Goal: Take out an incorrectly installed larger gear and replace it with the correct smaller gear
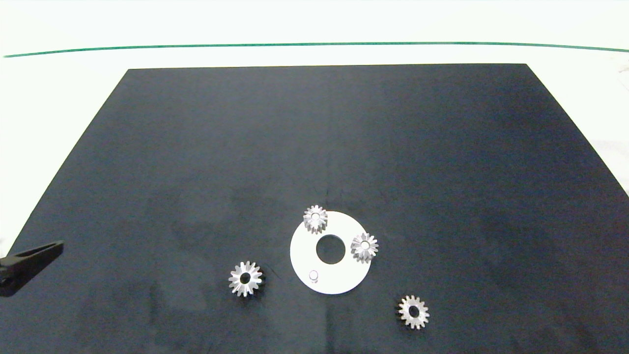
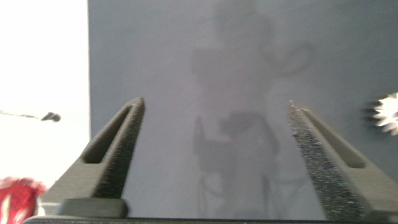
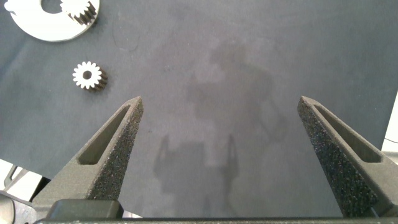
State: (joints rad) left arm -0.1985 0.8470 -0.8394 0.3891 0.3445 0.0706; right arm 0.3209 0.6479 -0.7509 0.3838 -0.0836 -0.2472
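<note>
Silvery larger gear (image 1: 245, 279) lies off the white disc (image 1: 339, 282), its peg (image 1: 314, 276) bare; smaller gear (image 1: 413, 311) waits untouched near the spread right tool (image 3: 219, 155), left tool (image 2: 214, 155) likewise spread.

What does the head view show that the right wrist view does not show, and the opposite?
Only the head view shows the whole white disc with its free peg, the gear at its far edge, the larger gear lying loose on the mat to the disc's left, and the left gripper at the mat's left edge.

Only the right wrist view shows the right gripper, open over bare mat.

Both show the black mat, the smaller gear lying loose, and the gear mounted on the disc's right side.
</note>
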